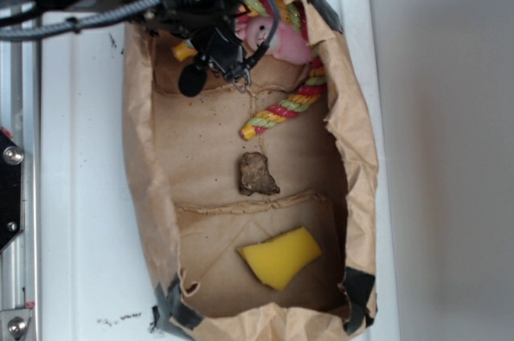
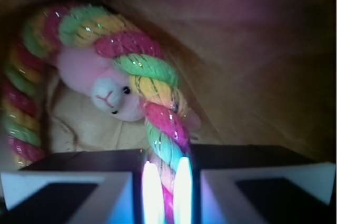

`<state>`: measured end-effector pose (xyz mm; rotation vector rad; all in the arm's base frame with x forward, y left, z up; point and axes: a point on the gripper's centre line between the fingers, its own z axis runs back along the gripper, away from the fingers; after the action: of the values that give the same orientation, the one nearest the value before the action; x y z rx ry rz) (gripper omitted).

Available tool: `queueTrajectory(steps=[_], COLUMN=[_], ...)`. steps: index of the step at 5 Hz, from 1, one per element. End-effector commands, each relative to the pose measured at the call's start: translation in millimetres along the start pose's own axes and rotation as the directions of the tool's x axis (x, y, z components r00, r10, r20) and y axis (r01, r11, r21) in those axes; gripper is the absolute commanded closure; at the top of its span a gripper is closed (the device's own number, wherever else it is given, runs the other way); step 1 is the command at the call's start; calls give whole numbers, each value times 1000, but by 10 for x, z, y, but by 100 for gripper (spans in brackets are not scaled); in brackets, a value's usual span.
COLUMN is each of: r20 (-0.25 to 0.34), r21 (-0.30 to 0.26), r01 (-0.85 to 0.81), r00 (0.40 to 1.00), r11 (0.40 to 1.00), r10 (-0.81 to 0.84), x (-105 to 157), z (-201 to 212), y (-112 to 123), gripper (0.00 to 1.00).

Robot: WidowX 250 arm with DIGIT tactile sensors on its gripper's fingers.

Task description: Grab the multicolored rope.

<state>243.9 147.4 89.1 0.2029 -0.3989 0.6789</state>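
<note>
Closest to the wrist lens are the two pale fingertips [image 2: 150,192] of the gripper [image 2: 164,195], drawn nearly together with one end of the multicolored rope [image 2: 152,81] pinched between them, so the hand is clenched on the rope. From the fingers the rope runs straight ahead, arches over to the left, and comes back down that side, looping around the pink plush animal [image 2: 108,89], which sits just ahead of the hand inside the curve and touches the rope.

From the exterior view the gripper [image 1: 229,56] hangs over the far end of a brown paper-lined bin [image 1: 353,140]; the rope [image 1: 285,108] bends around the plush [image 1: 277,36] and its free yellow-tipped end trails away from the hand toward the bin's middle. Farther from the hand lie a dark brown lump [image 1: 257,174] and, well apart at the opposite end, a yellow sponge wedge [image 1: 279,257].

I judge the rope light, soft and squashy, with a coarse twisted surface that gives good friction. It should flex and dangle when lifted, and a hold near the end will let the rest swing and perhaps drag the plush along. A grip closer to the middle of the arch would balance better.
</note>
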Motion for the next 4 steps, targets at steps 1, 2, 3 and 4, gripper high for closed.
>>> queueTrajectory(steps=[1, 2, 3, 4], r20=[75, 41, 42, 63], r21=[-9, -5, -11, -53], r01=[-35, 8, 36, 51], r00=[997, 999, 999, 997], r11=[999, 1000, 999, 997], r10=[36, -8, -35, -47], x=[151, 62, 2, 22], z=[158, 49, 47, 175], y=[101, -26, -92, -97], gripper=[100, 100, 100, 100])
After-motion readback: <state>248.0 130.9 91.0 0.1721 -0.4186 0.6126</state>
